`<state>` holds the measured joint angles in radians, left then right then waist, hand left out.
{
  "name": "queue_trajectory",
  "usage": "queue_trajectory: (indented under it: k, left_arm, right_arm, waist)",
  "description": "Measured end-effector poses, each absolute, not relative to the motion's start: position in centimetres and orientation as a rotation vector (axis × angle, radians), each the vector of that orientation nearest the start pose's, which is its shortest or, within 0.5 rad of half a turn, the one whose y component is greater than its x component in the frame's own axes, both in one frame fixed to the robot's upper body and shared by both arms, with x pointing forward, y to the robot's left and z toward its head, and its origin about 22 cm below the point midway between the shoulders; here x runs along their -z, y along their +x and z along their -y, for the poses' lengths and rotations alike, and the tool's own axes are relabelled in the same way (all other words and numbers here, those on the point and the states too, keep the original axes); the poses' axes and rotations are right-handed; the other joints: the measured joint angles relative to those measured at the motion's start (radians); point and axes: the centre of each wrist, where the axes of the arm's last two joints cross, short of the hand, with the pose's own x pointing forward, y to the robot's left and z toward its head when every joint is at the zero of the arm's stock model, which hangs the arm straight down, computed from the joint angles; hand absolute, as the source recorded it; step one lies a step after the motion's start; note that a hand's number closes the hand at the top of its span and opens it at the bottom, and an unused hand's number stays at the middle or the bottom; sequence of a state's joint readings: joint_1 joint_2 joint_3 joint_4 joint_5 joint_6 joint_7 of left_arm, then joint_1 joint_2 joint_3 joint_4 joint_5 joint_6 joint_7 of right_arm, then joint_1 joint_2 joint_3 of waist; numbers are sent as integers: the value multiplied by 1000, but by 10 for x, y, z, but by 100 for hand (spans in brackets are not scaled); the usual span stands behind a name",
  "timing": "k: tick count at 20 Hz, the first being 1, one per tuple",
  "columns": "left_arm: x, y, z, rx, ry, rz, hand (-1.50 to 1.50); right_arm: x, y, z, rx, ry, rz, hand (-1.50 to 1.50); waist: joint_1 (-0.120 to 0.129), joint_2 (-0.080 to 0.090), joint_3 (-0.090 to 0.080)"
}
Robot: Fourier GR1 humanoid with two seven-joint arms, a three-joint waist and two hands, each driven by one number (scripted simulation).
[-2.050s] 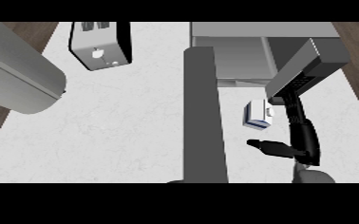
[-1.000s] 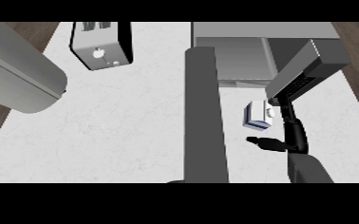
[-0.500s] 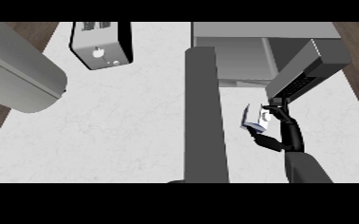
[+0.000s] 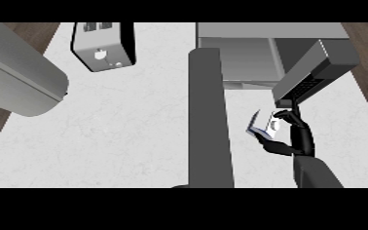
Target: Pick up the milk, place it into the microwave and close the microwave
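The milk [image 4: 263, 125] is a small white carton on the counter, just in front of the microwave [image 4: 237, 58] at the upper right. My right hand [image 4: 296, 137] comes in from the lower right with fingers curled over the carton's right side and the thumb below it. The carton leans a little in the hand. The microwave's cavity shows open, and its door [image 4: 210, 117] stretches toward me as a long grey slab down the middle. A dark keypad panel [image 4: 309, 85] sits just above the hand. My left hand does not show.
A toaster [image 4: 104, 46] stands at the back left of the white counter [image 4: 129, 126]. A big grey cylinder [image 4: 25, 85] fills the left edge. The open door splits the counter between left and right.
My right hand has moved up from the lower right to the milk and curled its fingers round it. The carton has tipped slightly.
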<state>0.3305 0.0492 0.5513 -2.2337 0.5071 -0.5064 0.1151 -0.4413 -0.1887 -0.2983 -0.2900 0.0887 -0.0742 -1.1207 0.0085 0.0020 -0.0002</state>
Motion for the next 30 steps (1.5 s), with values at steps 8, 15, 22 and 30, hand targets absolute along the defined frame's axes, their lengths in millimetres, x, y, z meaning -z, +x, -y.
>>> queue_trajectory:
  k: [8, 15, 22, 30]
  left_arm:
    - [-110, 102, -359, -27, -11, 1956, -150]
    - [-107, 91, -365, -34, 11, 1938, -150]
    - [-105, 92, -373, -40, 5, 1936, -150]
    - [-103, 96, -380, -39, -1, 1934, -150]
  right_arm:
    - [143, 267, 290, -90, -136, 1853, 150]
    - [116, 287, 253, -163, -47, 1953, 150]
    - [63, 315, 219, -172, -95, 1985, 150]
    - [22, 358, 197, -295, -259, 1970, 150]
  waist:
    - [-12, -2, 1]
    - [-14, -8, -1]
    - [-9, -6, -1]
    - [0, -1, 0]
